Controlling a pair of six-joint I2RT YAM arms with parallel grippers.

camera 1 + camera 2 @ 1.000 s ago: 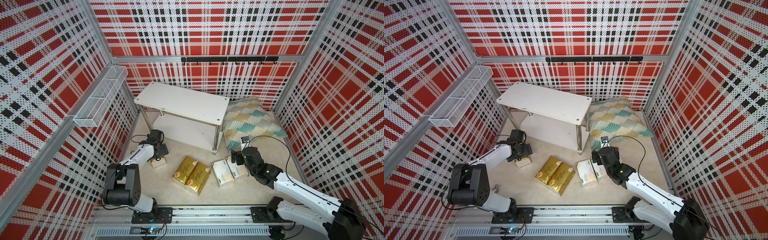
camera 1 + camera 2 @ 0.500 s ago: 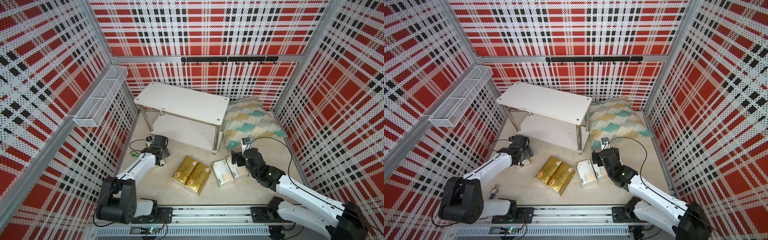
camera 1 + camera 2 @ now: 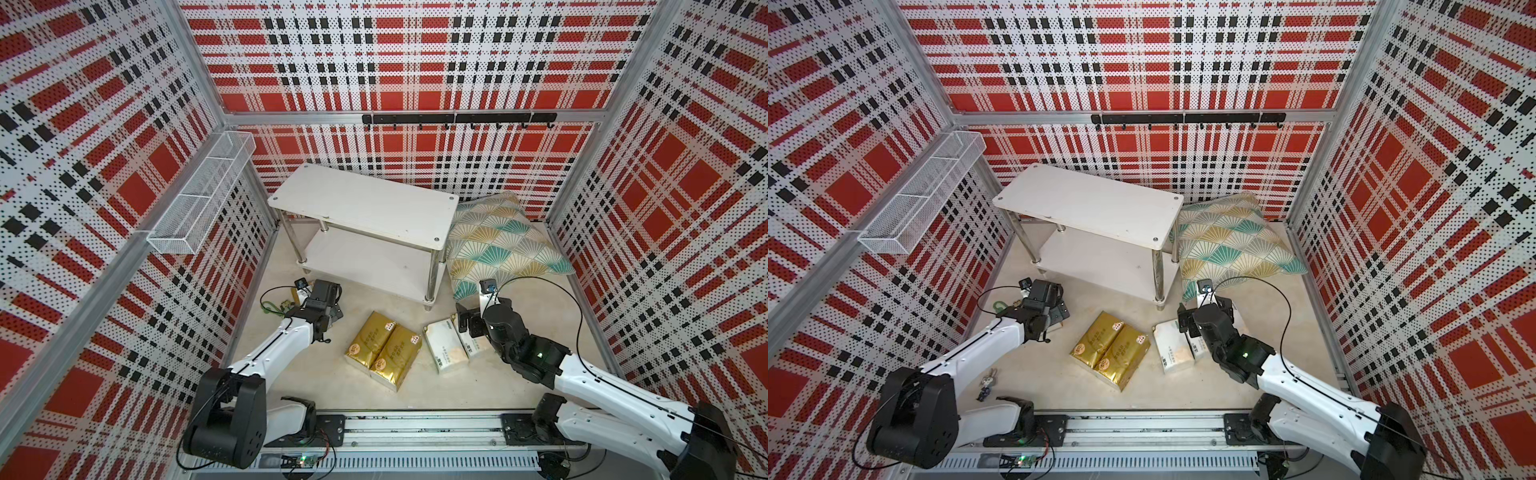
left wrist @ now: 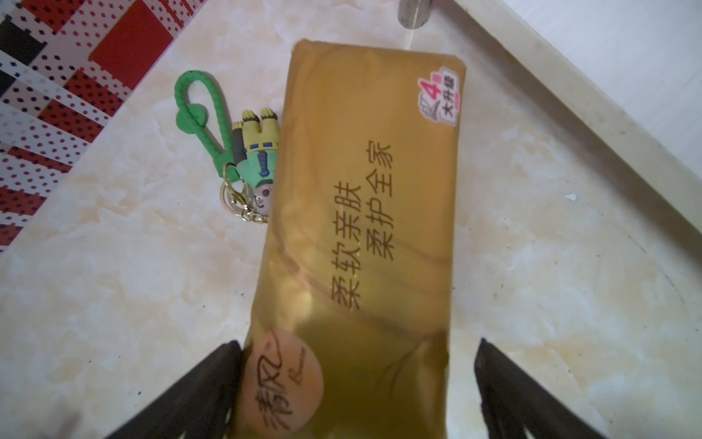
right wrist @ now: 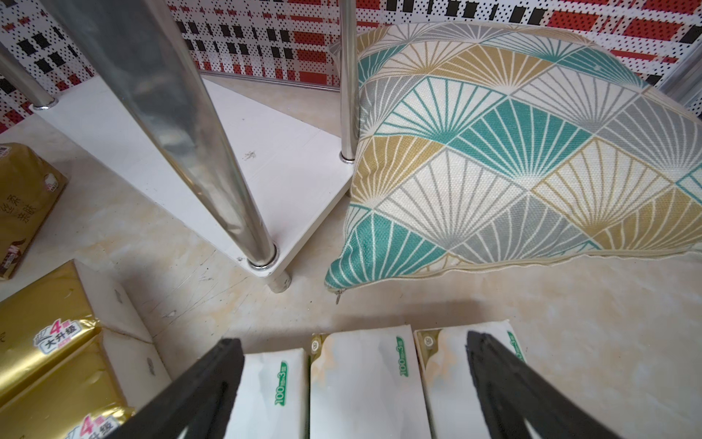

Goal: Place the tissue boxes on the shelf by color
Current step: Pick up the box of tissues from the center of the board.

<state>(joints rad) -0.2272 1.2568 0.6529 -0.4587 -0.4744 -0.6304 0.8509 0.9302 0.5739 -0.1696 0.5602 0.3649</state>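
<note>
In the left wrist view a shiny gold tissue box [image 4: 361, 213] lies on the floor between the fingers of my open left gripper [image 4: 359, 347]; one finger touches its edge, the other stands apart. In both top views that arm hides most of this box. Two more gold tissue boxes [image 3: 382, 351] lie side by side mid-floor. Three white ones [image 5: 364, 380] lie in a row under my open right gripper [image 5: 353, 342], which straddles the middle one without holding it. Behind them stands the white two-tier shelf [image 3: 365, 199], both boards bare.
A green keychain figure [image 4: 250, 152] lies against the gold box by the left wall. The teal-and-gold pillow [image 3: 503, 245] leans at the shelf's right end. A white wire basket [image 3: 199, 195] hangs on the left wall. A chrome shelf leg [image 5: 212, 152] rises close to the right gripper.
My left gripper has moved a little toward the front and is over the gold box, still open. The right arm has hardly moved.
</note>
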